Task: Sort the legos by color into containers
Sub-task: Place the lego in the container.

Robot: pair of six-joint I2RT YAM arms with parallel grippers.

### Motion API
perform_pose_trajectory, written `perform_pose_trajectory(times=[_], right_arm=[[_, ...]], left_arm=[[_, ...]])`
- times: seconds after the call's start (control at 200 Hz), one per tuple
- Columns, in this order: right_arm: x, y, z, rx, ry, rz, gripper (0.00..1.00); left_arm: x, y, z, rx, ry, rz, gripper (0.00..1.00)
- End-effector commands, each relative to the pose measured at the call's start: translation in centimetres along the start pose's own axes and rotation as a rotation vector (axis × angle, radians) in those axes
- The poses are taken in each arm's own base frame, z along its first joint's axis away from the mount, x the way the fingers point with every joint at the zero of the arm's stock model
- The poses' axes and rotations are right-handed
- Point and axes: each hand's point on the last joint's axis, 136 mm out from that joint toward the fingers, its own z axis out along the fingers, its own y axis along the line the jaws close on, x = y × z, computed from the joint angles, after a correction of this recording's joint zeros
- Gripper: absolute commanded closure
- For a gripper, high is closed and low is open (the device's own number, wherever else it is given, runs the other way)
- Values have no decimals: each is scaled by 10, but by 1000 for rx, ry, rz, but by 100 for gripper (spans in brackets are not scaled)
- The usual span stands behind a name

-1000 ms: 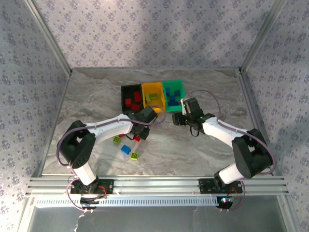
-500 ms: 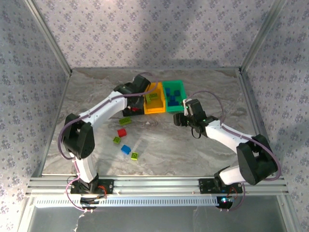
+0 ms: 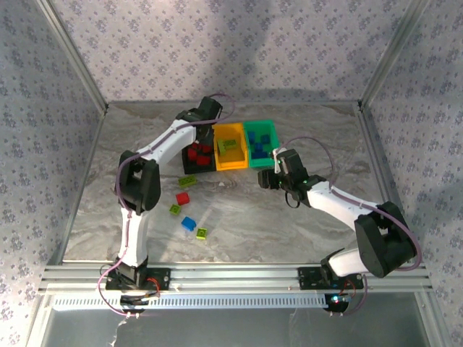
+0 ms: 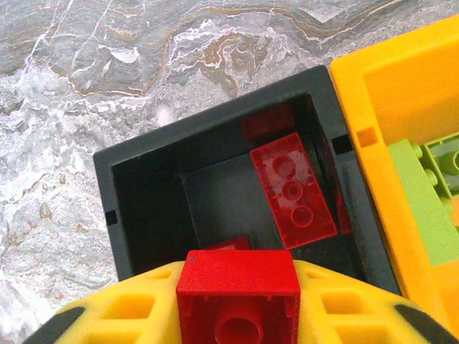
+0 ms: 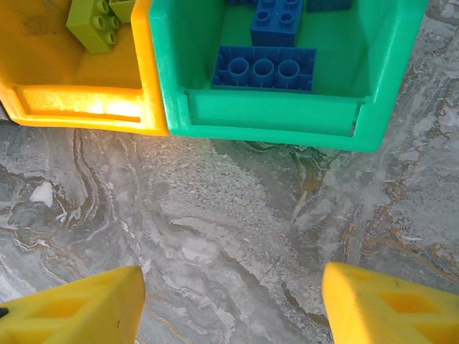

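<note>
Legos are mostly sorted, so here's a quick status from my end. The left gripper [image 4: 238,304] has its jaws clamped on a red brick [image 4: 238,283]. I've got it hanging right over the black bin [image 4: 136,208], so it should drop in with the other red bricks [image 4: 294,190] rather than bounce into the orange-yellow bin [image 4: 387,100] next door. The scheme looks like red in black, yellow-green pieces [image 5: 93,23] in orange-yellow, and blue ones [image 5: 264,69] in the green bin [image 5: 272,115]. The right gripper [image 5: 231,308] sits low over the counter [image 5: 237,229] just in front of the green bin, jaws wide apart and holding nothing, I guess to keep out of the left arm's way. Left to sort on the counter: one loose red [image 3: 182,198], one blue [image 3: 189,223] and three yellow-green [image 3: 187,181], scattered in front of the bins. Next I'd just open up and let this red one fall.
</note>
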Motion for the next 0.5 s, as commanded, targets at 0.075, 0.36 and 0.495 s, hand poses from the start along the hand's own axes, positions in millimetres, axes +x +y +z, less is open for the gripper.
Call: perform_pose_trajectory(times=[0.075,0.36,0.495], right_arm=[[3,0,2,7,-6,-6,32],[4,6,4,2,-6,-22,32],[4,8,5,4,-5,-27,32]], left_arm=[[-9,1,-18,40,-38,-3,30],[-2,7,-58,127,-129,-69,24],[10,6,-72,185,-162,-101,23]])
